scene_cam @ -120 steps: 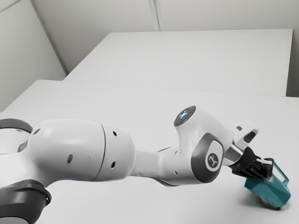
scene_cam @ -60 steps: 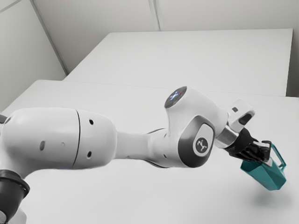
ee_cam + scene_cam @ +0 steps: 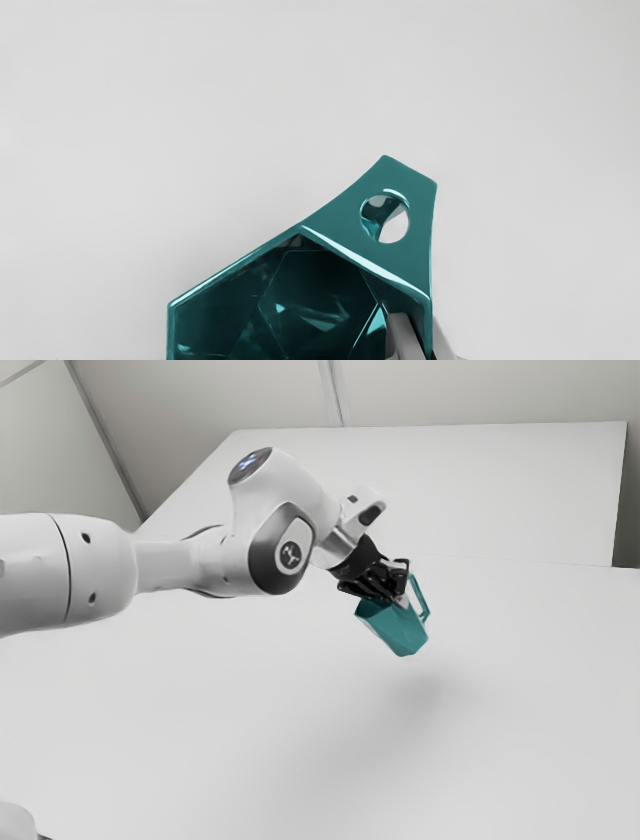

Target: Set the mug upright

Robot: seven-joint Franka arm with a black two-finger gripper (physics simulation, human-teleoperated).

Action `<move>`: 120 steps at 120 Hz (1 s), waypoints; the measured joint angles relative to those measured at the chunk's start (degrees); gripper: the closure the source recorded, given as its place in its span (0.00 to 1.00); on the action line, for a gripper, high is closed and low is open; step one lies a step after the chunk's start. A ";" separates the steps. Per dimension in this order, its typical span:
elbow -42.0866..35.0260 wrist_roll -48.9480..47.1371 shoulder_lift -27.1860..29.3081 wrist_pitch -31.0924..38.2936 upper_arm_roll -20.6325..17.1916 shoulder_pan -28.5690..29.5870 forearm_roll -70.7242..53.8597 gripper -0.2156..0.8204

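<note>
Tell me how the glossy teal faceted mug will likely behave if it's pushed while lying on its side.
The glossy teal faceted mug should stay stiff: its wall looks unbent between the fingers of the black two-finger gripper. It would probably slide or rock rather than roll, given its flat sides and jutting handle. Its shiny finish may be somewhat slippery.

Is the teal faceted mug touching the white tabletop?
No, the exterior view shows the mug held up in the black two-finger claw, with its shadow lying apart from it on the tabletop.
</note>
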State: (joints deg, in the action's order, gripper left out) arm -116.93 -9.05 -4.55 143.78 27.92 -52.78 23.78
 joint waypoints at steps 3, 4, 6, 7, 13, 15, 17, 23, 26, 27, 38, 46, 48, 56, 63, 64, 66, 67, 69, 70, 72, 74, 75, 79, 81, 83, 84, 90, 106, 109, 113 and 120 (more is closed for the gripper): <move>-0.13 -0.56 0.50 -0.89 0.08 1.10 -1.99 0.97; -0.16 -0.75 0.65 -1.20 0.10 1.47 -2.63 0.97; -0.21 -1.14 0.91 -1.81 0.13 2.18 -3.86 0.97; -0.24 -1.33 1.02 -2.11 0.14 2.53 -4.43 0.97; -0.74 -2.44 1.65 -3.94 0.19 4.57 -7.59 0.97; -1.00 -2.81 1.88 -4.53 0.20 5.22 -8.57 0.97; -1.26 -3.21 2.16 -5.16 0.22 5.83 -9.66 0.97; -1.72 -4.52 3.01 -7.29 0.27 7.54 -13.28 0.97; -2.02 -5.19 3.48 -8.41 0.29 8.35 -14.93 0.97; -2.16 -5.41 3.62 -8.75 0.29 8.61 -15.45 0.97; -3.28 -7.68 4.52 -12.02 0.42 11.56 -20.42 0.97; -3.90 -9.23 4.74 -13.68 0.54 13.77 -23.05 0.97; -3.98 -9.63 4.75 -14.02 0.56 14.35 -23.71 0.97; -4.17 -11.11 4.60 -15.10 0.57 16.76 -25.59 0.97; -4.20 -12.27 4.27 -15.77 0.65 18.83 -26.68 0.97; -4.20 -12.42 4.21 -15.86 0.65 19.14 -26.82 0.97; -4.20 -12.72 4.02 -16.01 0.66 19.76 -27.09 0.97; -4.20 -12.87 3.92 -16.09 0.66 20.07 -27.20 0.97; -4.18 -13.15 3.60 -16.22 0.66 20.70 -27.42 0.97; -4.16 -13.29 3.44 -16.29 0.66 21.01 -27.52 0.97; -4.13 -13.56 3.13 -16.40 0.66 21.59 -27.70 0.97; -4.09 -13.82 2.86 -16.51 0.66 22.12 -27.85 0.97; -4.07 -13.95 2.75 -16.56 0.66 22.34 -27.92 0.97; -3.97 -14.45 2.16 -16.72 0.66 23.01 -28.16 0.97; -3.94 -14.69 1.82 -16.76 0.64 23.14 -28.25 0.97; -3.92 -14.93 1.48 -16.80 0.63 23.07 -28.34 0.97; -3.91 -15.05 1.33 -16.81 0.62 22.95 -28.38 0.97; -3.85 -15.73 0.60 -16.89 0.60 21.07 -28.56 0.97; -3.97 -17.33 -0.03 -17.01 0.55 15.27 -28.86 0.97; -4.06 -17.60 -0.05 -17.03 0.55 15.18 -28.90 0.97; -4.16 -17.93 -0.06 -17.05 0.55 15.49 -28.96 0.97; -4.23 -18.47 -0.07 -17.07 0.54 16.46 -29.01 0.97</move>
State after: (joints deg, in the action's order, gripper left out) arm -121.16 -27.51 -4.62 126.70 28.46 -36.33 -5.24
